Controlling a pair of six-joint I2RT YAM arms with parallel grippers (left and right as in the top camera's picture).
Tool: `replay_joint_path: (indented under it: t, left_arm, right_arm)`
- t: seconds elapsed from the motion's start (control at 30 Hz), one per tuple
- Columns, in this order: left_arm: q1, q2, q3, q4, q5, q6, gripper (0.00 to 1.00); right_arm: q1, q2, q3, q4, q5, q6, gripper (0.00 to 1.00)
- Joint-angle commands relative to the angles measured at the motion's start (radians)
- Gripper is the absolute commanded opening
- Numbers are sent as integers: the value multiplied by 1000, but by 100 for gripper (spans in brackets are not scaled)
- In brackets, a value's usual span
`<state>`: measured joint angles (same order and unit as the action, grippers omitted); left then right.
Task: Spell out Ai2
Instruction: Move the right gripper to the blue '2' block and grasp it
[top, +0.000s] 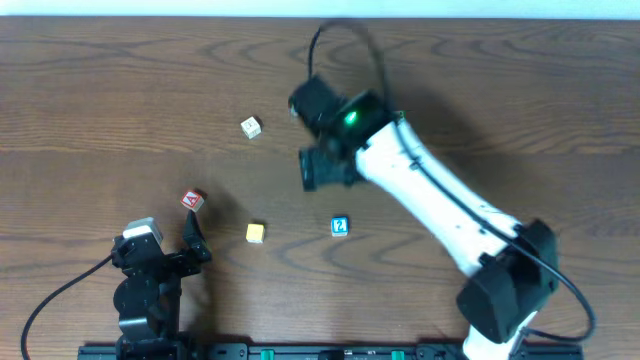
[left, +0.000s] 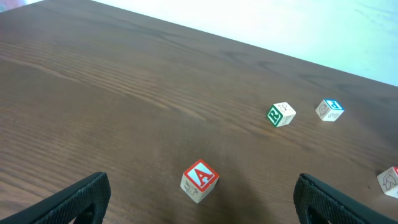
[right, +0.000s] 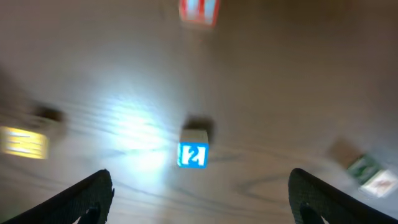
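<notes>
Because the word needs an A, an i and a 2, the lettered cubes come first: the A block (left: 199, 180), red-edged and letter up, sits near and left on the table (top: 520, 90), just ahead of the left gripper (top: 196, 243), whose fingers are spread wide with nothing between them. To the right lies the blue 2 block (right: 193, 155), framed by the right gripper (right: 200, 186), likewise wide open and empty, though that view is blurred. These look like small, light, rigid cubes, likely to skid or tumble on the smooth wood, so a pinch across two opposite side faces seems safest. Between them rests a yellow block (top: 255, 232); a white-and-green block (top: 250, 127) lies farther off. Which one carries the i, I cannot tell. All stand well apart, so nothing crowds either grasp.
</notes>
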<state>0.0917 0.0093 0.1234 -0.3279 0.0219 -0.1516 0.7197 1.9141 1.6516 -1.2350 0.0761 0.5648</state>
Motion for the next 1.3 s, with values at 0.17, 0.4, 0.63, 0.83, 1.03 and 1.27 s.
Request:
replay_joint_path:
  t: [0.17, 0.4, 0.63, 0.83, 1.03, 1.27]
  left_arm:
    - [5, -5, -22, -9, -3, 18, 95]
    - [5, -5, -22, -9, -3, 18, 96]
    - [5, -5, -22, -9, -3, 18, 95]
    - [5, -5, -22, -9, -3, 18, 95]
    - [5, -5, -22, -9, -3, 18, 95]
    - [5, -5, -22, -9, -3, 18, 95]
  right_arm:
    - [18, -6, -250, 92, -84, 67, 89]
    - [52, -5, -332, 211, -95, 31, 89]
    - [52, -5, -379, 303, -91, -5, 75]
    - [52, -5, -419, 354, -87, -5, 62]
    - [51, -5, -422, 365, -65, -5, 49]
    - [51, -5, -422, 372, -48, -5, 45]
